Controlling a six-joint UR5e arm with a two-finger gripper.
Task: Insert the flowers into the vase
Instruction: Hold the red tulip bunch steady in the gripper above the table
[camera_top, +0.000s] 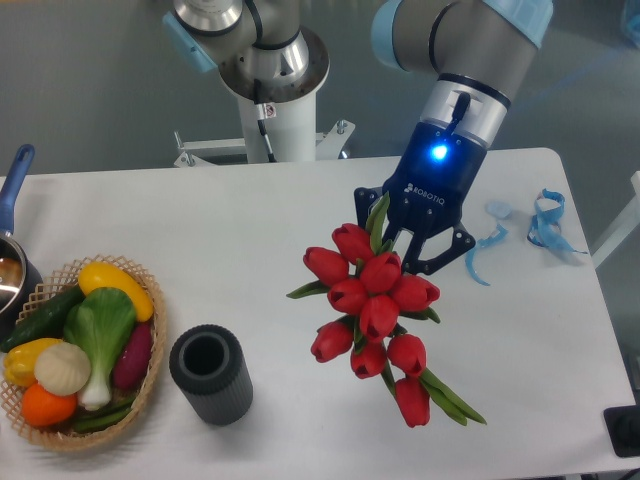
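The flowers (375, 310), a bunch of red tulips with green leaves, hang in the air right of the table's middle, heads toward the camera. My gripper (412, 243) is shut on their stems just behind the blooms; the stems themselves are mostly hidden by the heads and fingers. The vase (210, 374), a short dark grey ribbed cylinder with a round open mouth, stands upright near the front edge, well left of the bunch and below it in the picture.
A wicker basket (150, 385) with toy vegetables sits right beside the vase on its left. A pot with a blue handle (12, 190) is at the far left edge. Blue plastic strips (545, 222) lie at the back right. The arm's base (270, 95) stands behind the table.
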